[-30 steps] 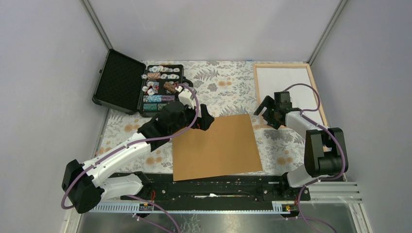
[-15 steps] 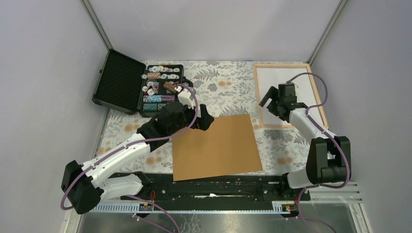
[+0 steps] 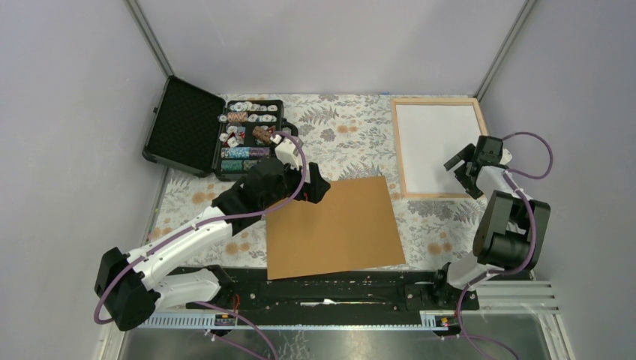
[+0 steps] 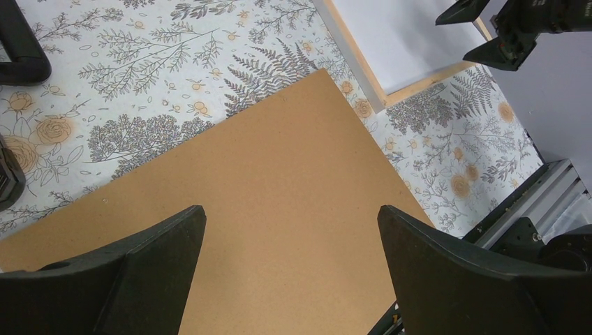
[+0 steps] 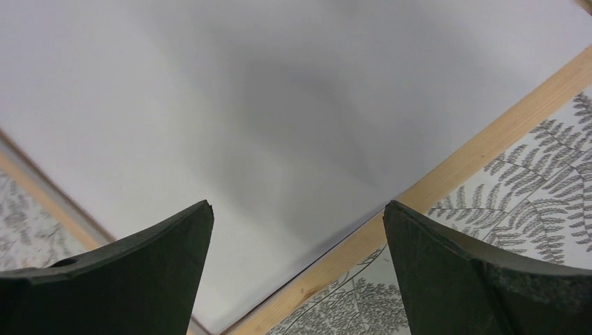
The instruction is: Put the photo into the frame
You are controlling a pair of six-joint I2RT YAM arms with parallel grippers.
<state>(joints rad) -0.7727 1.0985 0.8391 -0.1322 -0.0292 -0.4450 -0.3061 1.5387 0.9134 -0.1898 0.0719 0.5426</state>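
A floral-patterned worktop (image 3: 352, 135) is seen, walled in by plain grey panels. At two o'clock the light-wood frame (image 3: 398, 150) is laid flat, and the photo (image 3: 439, 146) is found inside it, white back up, filling the opening. The right hand (image 3: 461, 178) is held over the frame at about five o'clock on it, fingers spread wide and gripping nothing. From its wrist camera, white paper and a wooden rail are seen between the open fingers. At the centre, towards six o'clock, a brown cardboard backing board (image 3: 337, 225) is laid flat, just beside the frame but apart from it. The left hand (image 3: 321, 184) is poised above the board's far edge, at about eleven o'clock on it, likewise spread wide and empty. At ten o'clock a black case (image 3: 184, 127) is seen open, its lid thrown back, with poker chips (image 3: 247, 135) packed in its tray.
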